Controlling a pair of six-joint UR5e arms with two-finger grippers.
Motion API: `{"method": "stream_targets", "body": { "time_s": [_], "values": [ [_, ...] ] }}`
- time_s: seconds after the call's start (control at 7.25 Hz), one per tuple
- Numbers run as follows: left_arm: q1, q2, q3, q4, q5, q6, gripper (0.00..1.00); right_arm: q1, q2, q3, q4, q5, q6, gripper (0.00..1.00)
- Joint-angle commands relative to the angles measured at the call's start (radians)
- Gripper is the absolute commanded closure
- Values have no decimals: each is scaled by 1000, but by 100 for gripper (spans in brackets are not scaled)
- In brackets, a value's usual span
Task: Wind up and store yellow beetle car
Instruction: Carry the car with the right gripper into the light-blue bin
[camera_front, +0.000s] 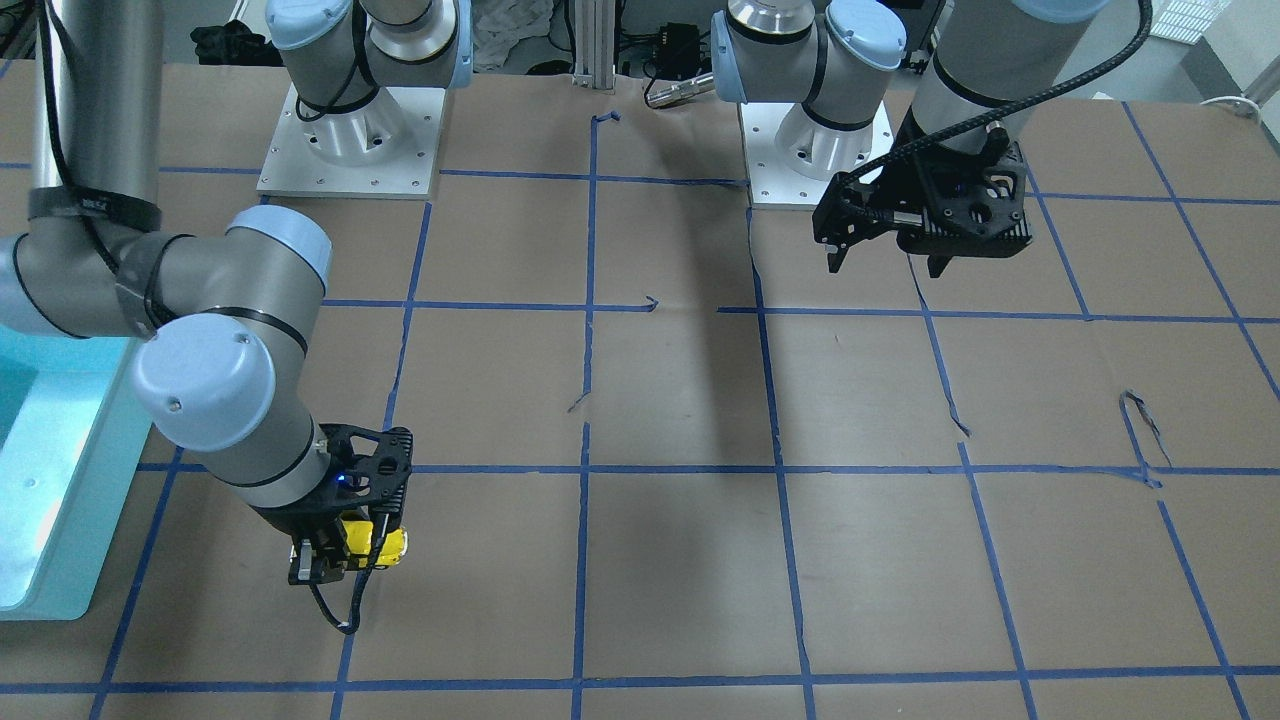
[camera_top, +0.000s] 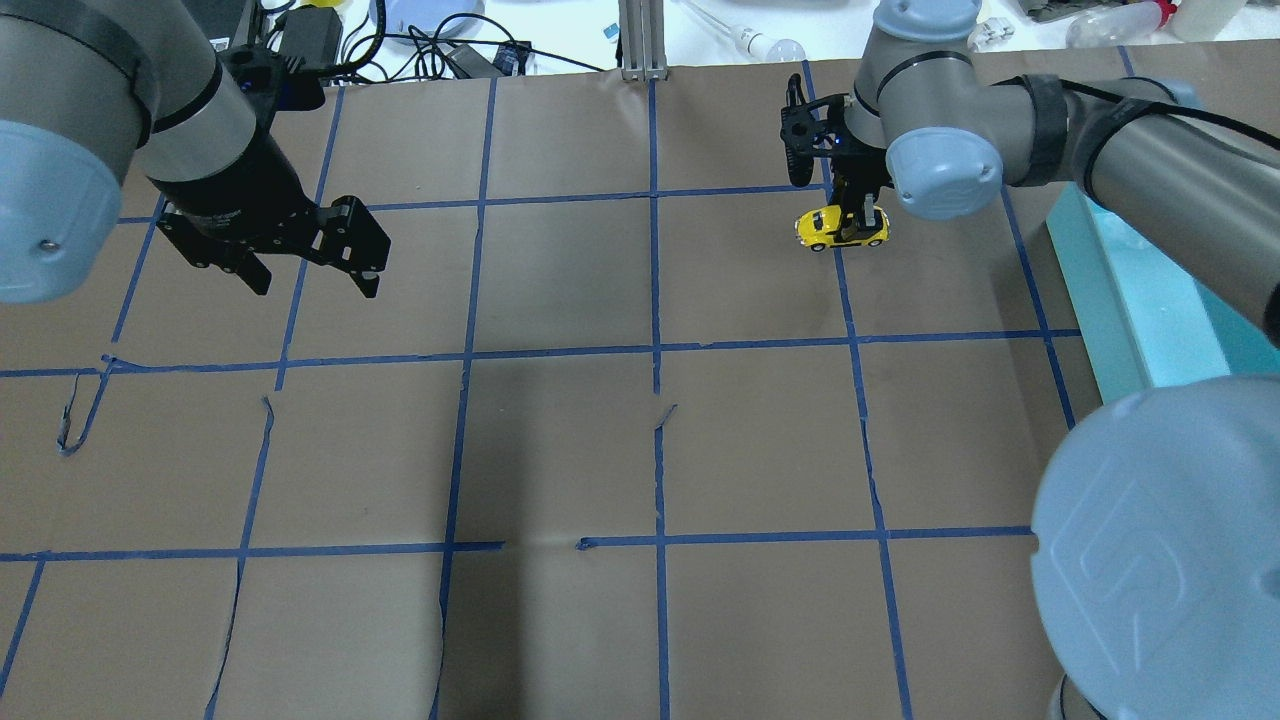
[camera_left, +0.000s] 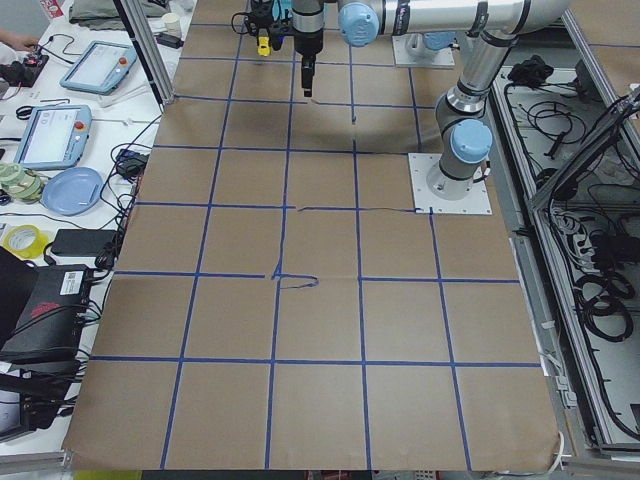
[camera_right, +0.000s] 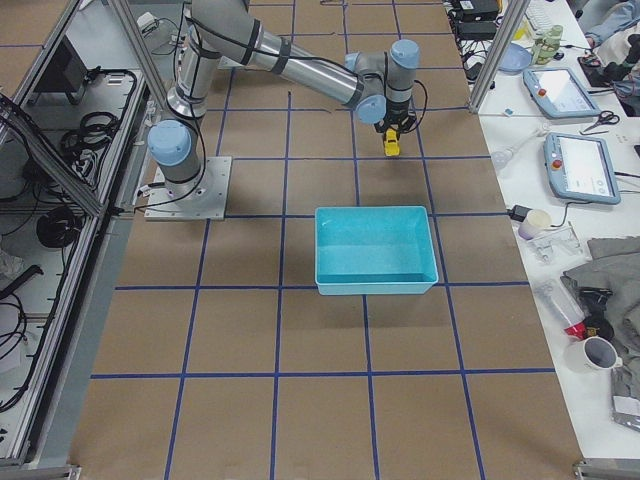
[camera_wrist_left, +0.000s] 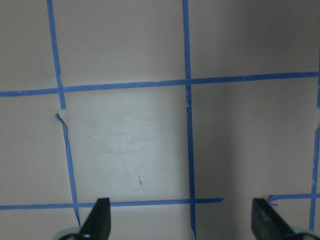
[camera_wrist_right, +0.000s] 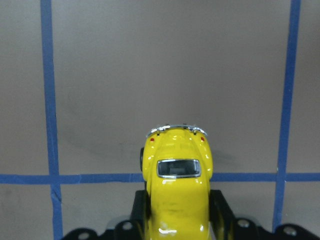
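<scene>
Right gripper (camera_top: 860, 218) is closed on the yellow beetle car (camera_wrist_right: 177, 175); the body is pinched across its flanks by the black fingers (camera_wrist_right: 139, 210), one per side. Car is held level, roof up, with the chrome-bumper end and two small red lights pointed toward the wrist camera's side. The wheels are lifted off the paper; a soft shadow is cast right under the car. Car is located over the brown paper table cover (camera_top: 560, 450), on the robot's right half, toward the edge far from the bases, just beside a crossing of blue tape lines (camera_wrist_right: 47, 100). Teal bin (camera_right: 377, 284) is placed further to the robot's right, open side up; car and bin are separated, no contact. Right arm is stretched out long from its base plate (camera_right: 210, 200) to that spot. Left gripper (camera_top: 315, 285) is spread wide, nothing held between its fingertips (camera_wrist_left: 97, 220); only taped paper is seen under it. It is hung above the table on the robot's left half, well apart from car and bin. Torn and lifted tape ends are noted at several grid lines. Benches with tablets (camera_left: 50, 135) and cables are seen off the table edge.
</scene>
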Motion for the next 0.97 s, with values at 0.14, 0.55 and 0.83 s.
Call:
{"method": "stream_targets", "body": {
  "time_s": [0.14, 0.55, 0.83],
  "values": [
    [0, 0, 0, 1, 0, 0, 0, -101, -118, -2, 74, -10, -20, 100],
    [-2, -1, 0, 11, -12, -36, 0, -287, -164, 9, 117, -4, -216, 100],
    [-3, -3, 0, 9, -9, -35, 0, -417, -165, 36, 102, 8, -406, 100]
  ]
}}
